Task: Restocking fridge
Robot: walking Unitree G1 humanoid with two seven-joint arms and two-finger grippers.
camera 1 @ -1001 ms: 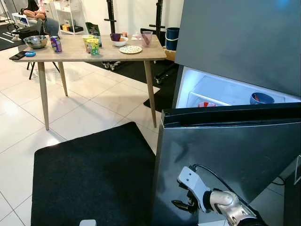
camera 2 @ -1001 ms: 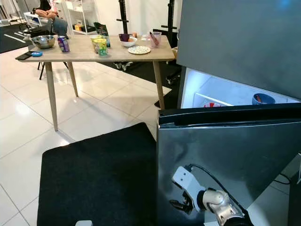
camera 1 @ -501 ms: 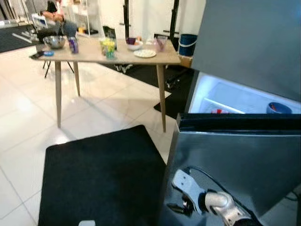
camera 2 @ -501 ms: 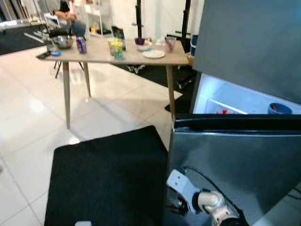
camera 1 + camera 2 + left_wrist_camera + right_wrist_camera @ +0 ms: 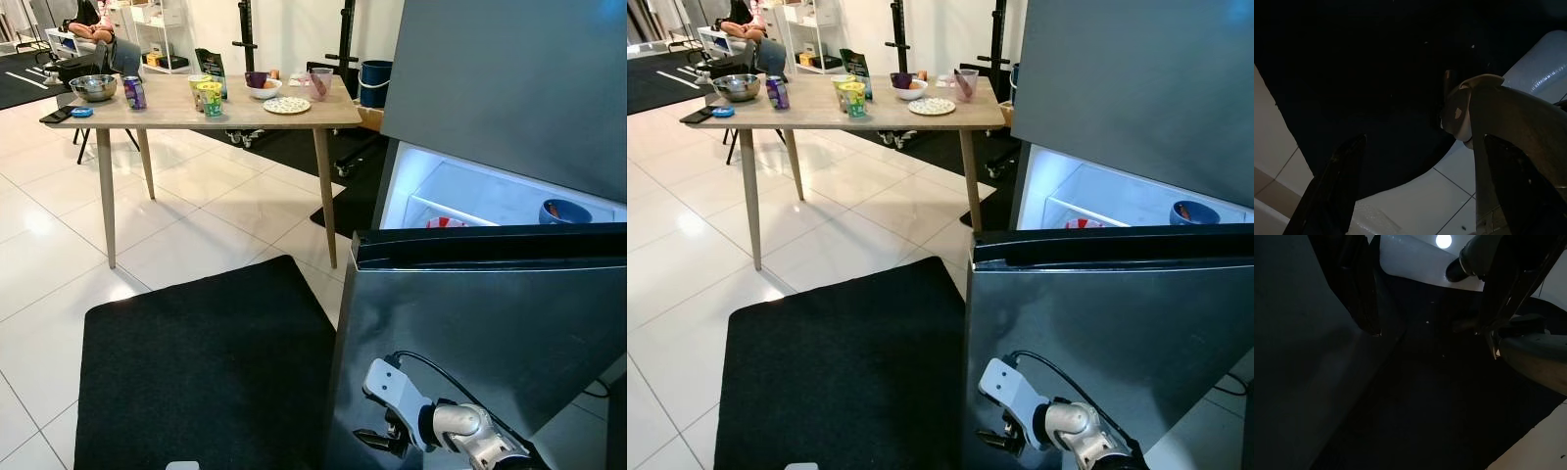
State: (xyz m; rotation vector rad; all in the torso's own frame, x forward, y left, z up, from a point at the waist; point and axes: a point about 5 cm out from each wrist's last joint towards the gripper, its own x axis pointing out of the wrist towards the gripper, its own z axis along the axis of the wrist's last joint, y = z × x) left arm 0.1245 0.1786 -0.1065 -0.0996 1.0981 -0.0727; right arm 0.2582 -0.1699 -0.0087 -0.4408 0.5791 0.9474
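Fridge door (image 5: 490, 323) stands open; lit shelves hold a blue bowl (image 5: 569, 211). Camera still shows the table (image 5: 245, 113) of groceries. Right gripper (image 5: 377, 441) hangs low beside the door, finger state unclear.

The left pincer (image 5: 1415, 186) hangs open over a black mat (image 5: 1376, 88) and white tiles (image 5: 1415, 205).

No readable text, brand, number or sign anywhere. Purple drink can (image 5: 135, 93) on the pale wooden table (image 5: 176, 115): print too small to read. Dark green standing pouch (image 5: 209, 65) and yellow-green printed cups (image 5: 210, 99): markings present, illegible. Red-and-white package (image 5: 446, 222) inside the lit fridge compartment (image 5: 500, 201): lettering cannot be made out.
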